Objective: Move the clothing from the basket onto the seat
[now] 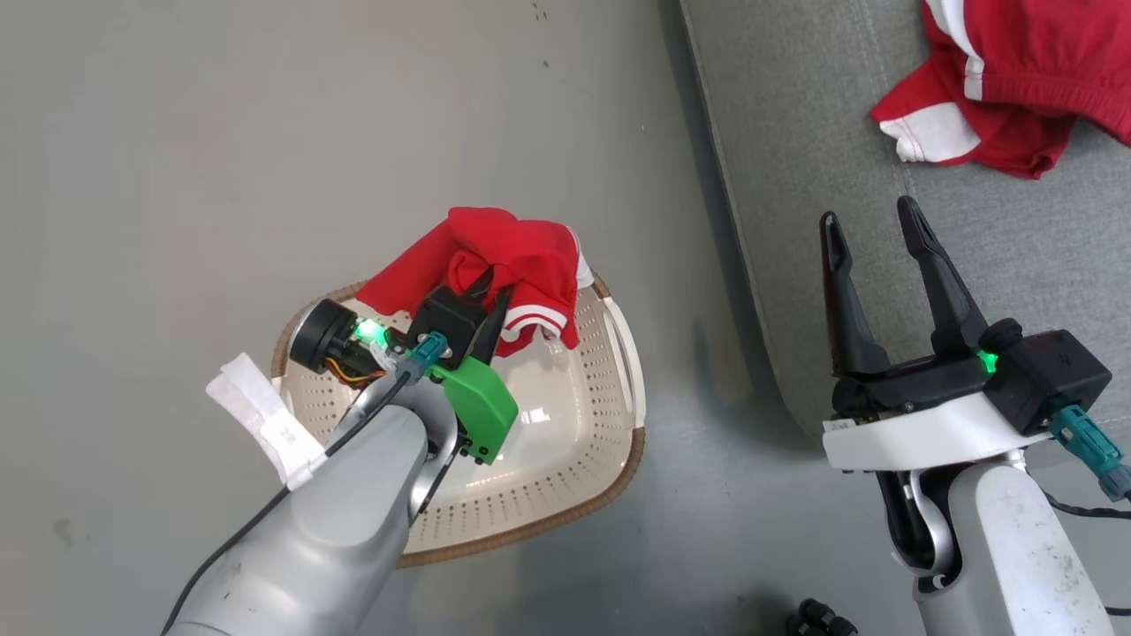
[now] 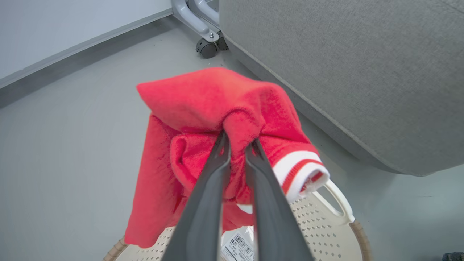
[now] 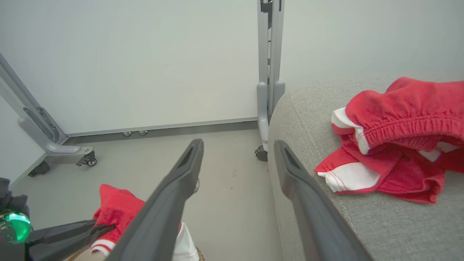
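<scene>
Nearly closed, the left hand (image 2: 237,139) pinches a bunched fold of the red garment (image 2: 203,98) above the basket (image 1: 574,468); soft, light, limp, it droops, cuff perhaps touching the rim. The right hand (image 1: 870,221) gapes empty by the seat (image 1: 795,132), where a second garment (image 1: 1016,88) lies.

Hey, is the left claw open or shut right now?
Shut: the left claw pinches a fold of the red garment over the basket.

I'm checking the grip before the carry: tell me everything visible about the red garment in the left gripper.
The red garment is soft, fleecy-looking cloth with a white cuff banded in red. The left gripper is shut on a bunched fold; the rest hangs limp and crumpled over the far rim of the basket.
</scene>
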